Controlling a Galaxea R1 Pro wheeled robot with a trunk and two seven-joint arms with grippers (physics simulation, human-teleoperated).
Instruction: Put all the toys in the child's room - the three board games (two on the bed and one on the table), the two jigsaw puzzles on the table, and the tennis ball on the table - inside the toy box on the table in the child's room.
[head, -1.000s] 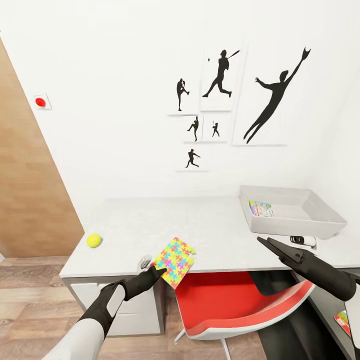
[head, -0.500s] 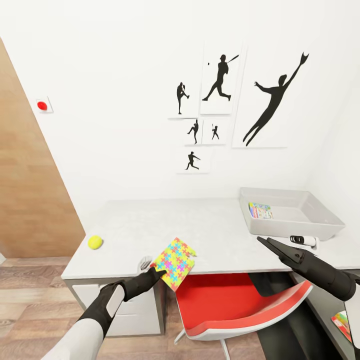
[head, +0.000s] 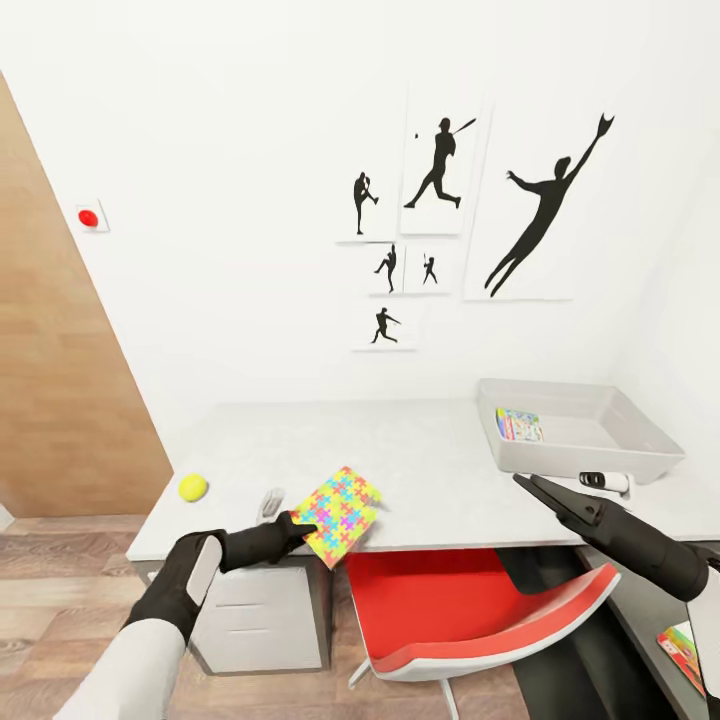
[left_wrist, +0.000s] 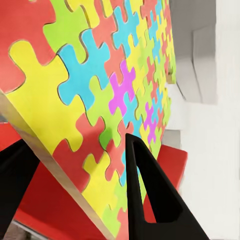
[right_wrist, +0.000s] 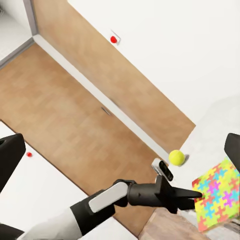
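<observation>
Item: jigsaw puzzle (head: 338, 512), flat box with multicoloured interlocking-piece lid. Location: lifted and tilted over the table's (head: 430, 460) front edge, above the red chair (head: 470, 610). Held by the left pincer (head: 300, 525), clenched on its near corner; fingers (left_wrist: 150, 195) straddle the box edge in the left wrist view.

Item: toy box (head: 575, 430), light grey bin at the table's right end, one colourful flat box (head: 520, 424) already inside.

Item: tennis ball (head: 193, 487), near the table's left edge, apart from the puzzle.

Item: right pincer (head: 535, 490), released, empty, just before the toy box.

Handling note: the corner hold looks slight; carry the box level and rightward along the table, clear the bin's rim, release low inside.
</observation>
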